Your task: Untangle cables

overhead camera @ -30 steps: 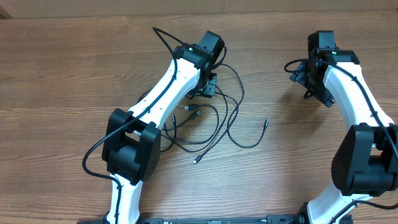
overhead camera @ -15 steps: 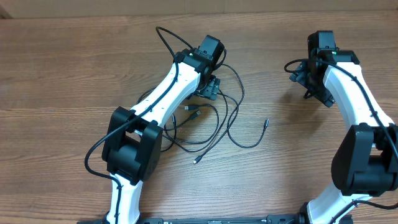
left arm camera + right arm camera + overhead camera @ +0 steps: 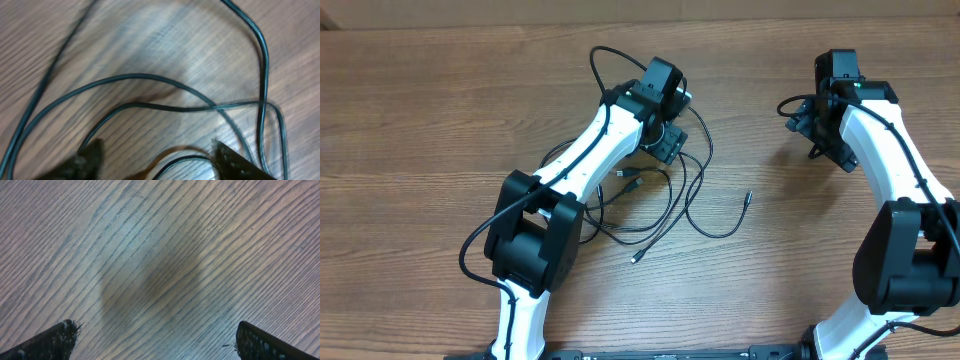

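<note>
Cables (image 3: 670, 205) are being found lying in loose, overlapping loops on the wooden table (image 3: 420, 120), left of centre and partly under the left arm. In the left wrist view the cables (image 3: 150, 106) are being shown as several thin black strands crossing one another on the wood grain.

One plug end (image 3: 747, 198) is being seen lying apart to the right of the loops, and another (image 3: 635, 258) at their near edge. Both are too small for any marking to be read. The far part of the tangle is being hidden by the left gripper (image 3: 668, 143), so the crossings there cannot be traced.

The left gripper (image 3: 157, 162) is being held low over the strands with its fingers spread. Only the tips are being caught at the bottom edge of that view. One strand is being seen arcing between them, and nothing is being pinched.

The right gripper (image 3: 815, 130) is being held well apart from the cables, at the far right. In its own wrist view the right gripper (image 3: 157, 342) is being shown spread wide over bare wood.

Against the frame from a second ago, the left gripper is being recorded as shifted rightward over the tangle. The loops and the right arm are being recorded as unchanged.
</note>
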You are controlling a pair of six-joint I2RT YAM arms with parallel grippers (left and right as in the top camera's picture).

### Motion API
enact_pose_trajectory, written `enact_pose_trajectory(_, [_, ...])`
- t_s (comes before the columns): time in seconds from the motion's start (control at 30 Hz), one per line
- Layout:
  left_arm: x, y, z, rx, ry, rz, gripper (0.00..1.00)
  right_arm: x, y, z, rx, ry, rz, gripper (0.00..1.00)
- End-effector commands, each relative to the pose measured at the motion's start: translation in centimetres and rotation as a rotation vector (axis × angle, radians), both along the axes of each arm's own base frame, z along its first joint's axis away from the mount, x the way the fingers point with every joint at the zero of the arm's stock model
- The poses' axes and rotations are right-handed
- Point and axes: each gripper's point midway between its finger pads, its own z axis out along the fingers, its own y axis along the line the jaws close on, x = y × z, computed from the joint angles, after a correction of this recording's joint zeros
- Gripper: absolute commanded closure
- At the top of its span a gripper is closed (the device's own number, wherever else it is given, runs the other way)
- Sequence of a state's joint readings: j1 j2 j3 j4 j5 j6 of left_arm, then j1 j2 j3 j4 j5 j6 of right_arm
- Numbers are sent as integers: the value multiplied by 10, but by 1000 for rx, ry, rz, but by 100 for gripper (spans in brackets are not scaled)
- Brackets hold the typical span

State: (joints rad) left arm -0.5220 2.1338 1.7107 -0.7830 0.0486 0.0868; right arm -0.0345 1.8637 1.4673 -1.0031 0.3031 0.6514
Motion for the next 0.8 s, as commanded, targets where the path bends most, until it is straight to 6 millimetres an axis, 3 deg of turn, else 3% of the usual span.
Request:
enact_pose_trajectory(0.0, [-12, -10, -8, -16, -5, -185, 58, 1, -2, 3, -9, -13, -9, 0])
enact_pose_trajectory(0.1, [-7, -13, -7, -11, -49, -246, 61, 1, -2, 3, -9, -13, -8, 0])
enact_pose_trajectory(0.27, [1, -20, -2, -15, -112, -327, 56, 1, -2, 3, -9, -13, -9, 0])
enact_pose_trajectory(0.37, [-5, -30, -1, -50, -111, -400, 50, 1, -2, 3, -9, -13, -8, 0])
enact_pose_trajectory(0.63, [-10, -31, -5, -15, -139, -539, 50, 1, -2, 3, -9, -13, -9, 0])
enact_pose_trajectory(0.77, [-15, -29, -18, 6, -157, -626, 49, 1, -2, 3, -9, -13, -9, 0])
